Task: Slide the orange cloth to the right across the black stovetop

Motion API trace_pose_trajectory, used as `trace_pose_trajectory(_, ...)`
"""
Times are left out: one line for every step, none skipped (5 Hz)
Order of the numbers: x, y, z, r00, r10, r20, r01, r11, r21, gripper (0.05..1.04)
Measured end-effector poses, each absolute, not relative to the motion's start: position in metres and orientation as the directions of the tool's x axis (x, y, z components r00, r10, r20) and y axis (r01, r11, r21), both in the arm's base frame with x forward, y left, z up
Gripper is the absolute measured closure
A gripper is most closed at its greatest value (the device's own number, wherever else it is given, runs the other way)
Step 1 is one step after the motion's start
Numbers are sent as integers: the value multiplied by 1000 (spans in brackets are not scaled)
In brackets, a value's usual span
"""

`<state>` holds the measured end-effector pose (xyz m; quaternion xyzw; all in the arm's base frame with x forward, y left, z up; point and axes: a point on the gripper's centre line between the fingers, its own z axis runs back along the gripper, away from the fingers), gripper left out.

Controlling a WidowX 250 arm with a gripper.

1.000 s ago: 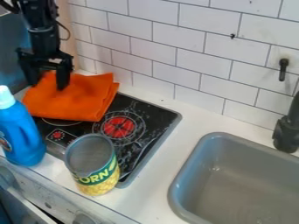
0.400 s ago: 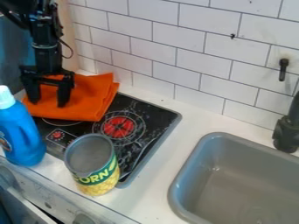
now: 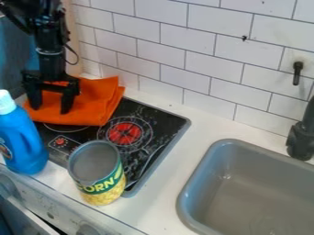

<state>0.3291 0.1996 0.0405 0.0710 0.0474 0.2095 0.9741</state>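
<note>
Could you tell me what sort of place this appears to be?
It looks like a kitchen, perhaps a toy one: there is a stovetop with red burner markings, a grey sink set into the counter, and white wall tiles behind.

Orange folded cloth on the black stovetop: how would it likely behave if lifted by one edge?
The orange folded cloth would probably droop, since it looks like soft fabric. It may partly unfold, as its edge shows stacked layers. It likely won't roll, lying flat over the black stovetop.
</note>
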Motion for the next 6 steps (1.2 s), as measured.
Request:
trace_pose_trajectory(335, 189, 42, 910, 415, -6, -401, 884, 238, 83)
trace_pose_trajectory(339, 181, 42, 902, 432, -18, -421, 886, 195, 83)
trace_pose_trajectory(345, 160, 39, 912, 402, -76, -398, 915, 62, 83)
trace_pose_trajectory(351, 125, 38, 944, 308, -121, -314, 948, -40, 83)
trace_pose_trajectory(337, 85, 40, 970, 188, -156, -208, 971, -121, 83)
trace_pose_trajectory(315, 64, 40, 975, 148, -165, -172, 975, -141, 83)
